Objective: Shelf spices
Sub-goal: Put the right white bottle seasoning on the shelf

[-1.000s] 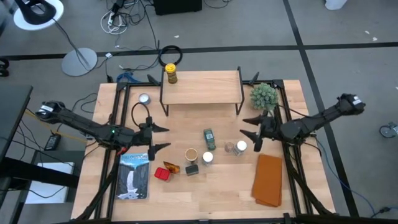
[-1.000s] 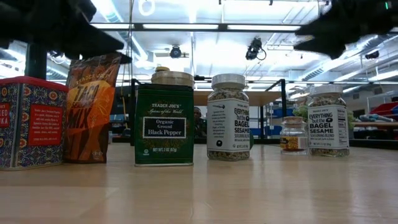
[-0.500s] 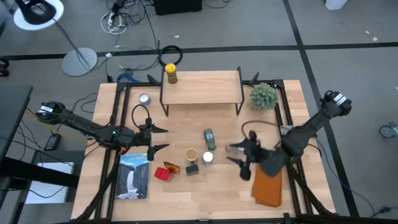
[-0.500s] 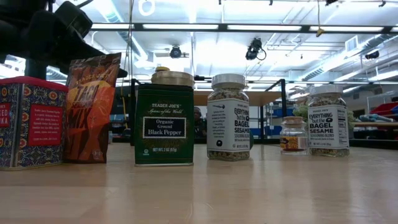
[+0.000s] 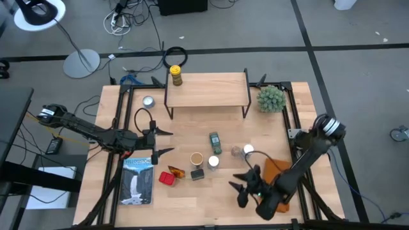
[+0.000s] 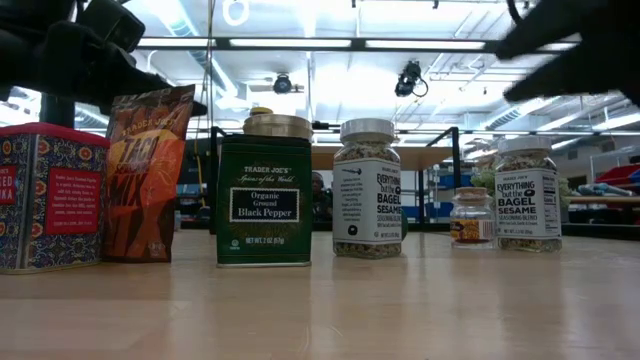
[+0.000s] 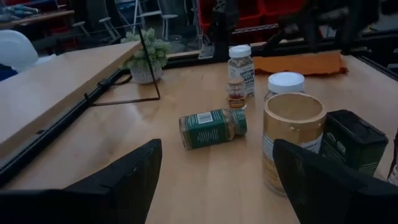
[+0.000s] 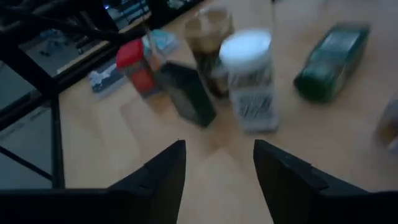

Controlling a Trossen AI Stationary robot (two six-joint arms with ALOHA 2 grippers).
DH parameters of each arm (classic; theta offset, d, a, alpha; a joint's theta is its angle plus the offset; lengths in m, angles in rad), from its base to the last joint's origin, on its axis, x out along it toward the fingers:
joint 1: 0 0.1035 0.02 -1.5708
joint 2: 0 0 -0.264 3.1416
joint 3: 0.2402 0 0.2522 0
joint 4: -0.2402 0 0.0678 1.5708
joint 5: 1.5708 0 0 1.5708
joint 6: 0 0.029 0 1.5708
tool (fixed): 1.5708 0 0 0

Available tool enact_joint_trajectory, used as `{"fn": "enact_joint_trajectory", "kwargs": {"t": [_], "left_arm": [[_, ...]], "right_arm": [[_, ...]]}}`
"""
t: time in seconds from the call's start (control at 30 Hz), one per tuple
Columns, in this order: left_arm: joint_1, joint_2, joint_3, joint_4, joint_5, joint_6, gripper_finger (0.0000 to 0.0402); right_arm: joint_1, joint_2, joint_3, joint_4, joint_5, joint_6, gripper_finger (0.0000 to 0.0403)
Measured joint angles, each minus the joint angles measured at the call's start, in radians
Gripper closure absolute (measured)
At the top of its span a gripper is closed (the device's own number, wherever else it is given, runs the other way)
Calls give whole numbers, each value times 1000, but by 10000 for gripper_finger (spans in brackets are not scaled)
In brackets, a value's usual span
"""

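Swinging back from the white-lidded jars (image 5: 248, 149), the right claw (image 5: 243, 185) now hangs parted and empty near the bench's front edge. Left claw (image 5: 165, 141) waits spread. One yellow-lidded jar (image 5: 176, 75) stands on the light-wood shelf (image 5: 211, 89); others remain unshelved.

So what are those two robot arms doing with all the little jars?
They are putting spices onto the wooden shelf. Only one yellow-lidded jar stands on it; the other jars, tins and the packet are on the table. The right gripper hangs empty and open over the table's near side, facing the white-lidded jar. The left gripper waits open by the left edge, holding nothing.
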Motion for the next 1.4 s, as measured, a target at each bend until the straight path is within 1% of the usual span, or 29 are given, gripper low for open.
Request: {"fn": "enact_joint_trajectory", "kwargs": {"t": [0.13, 0.3, 0.37, 0.43, 0.6, 0.63, 0.7, 0.73, 0.8, 0.9, 0.97, 1.07, 1.1, 1.27, 1.4], "left_arm": [[0, 0, 0, 0, 0, 45, 90], [0, 0, 0, 2, 0, 65, 90], [0, 0, 0, 2, 0, 65, 90], [0, 0, 0, 2, 0, 65, 90], [0, 0, 0, -1, 0, 65, 90], [0, 0, 0, -2, 0, 65, 90], [0, 0, 0, -3, 0, 65, 90], [0, 0, 0, -3, 0, 65, 90], [0, 0, 0, -3, 0, 65, 90], [0, 0, 0, -3, 0, 65, 90], [0, 0, 0, -3, -1, 63, 90], [0, 1, 0, -3, -1, 64, 90], [0, 1, 0, -2, -1, 65, 90], [0, 1, 0, -2, -1, 65, 90], [0, 1, 0, -1, -1, 63, 90]], "right_arm": [[0, 80, 0, 14, 5, 95, 222], [-32, 122, 0, -97, 10, 198, 227], [-44, 127, 0, -177, 8, 244, 228], [-54, 127, 0, -290, -20, 318, 229], [-62, 127, -1, -592, -197, 564, 229], [-56, 127, -1, -652, -222, 621, 229], [-42, 127, -1, -769, -239, 739, 229], [-37, 127, -1, -808, -250, 764, 230], [-41, 122, -1, -806, -296, 766, 230], [-49, 119, 14, -808, -310, 775, 231], [-46, 119, 34, -790, -273, 777, 231], [-34, 118, 79, -783, -168, 739, 231], [-34, 118, 91, -789, -158, 727, 231], [-61, 118, 103, -872, -168, 748, 233], [-108, 121, 102, -989, -215, 785, 233]]}}
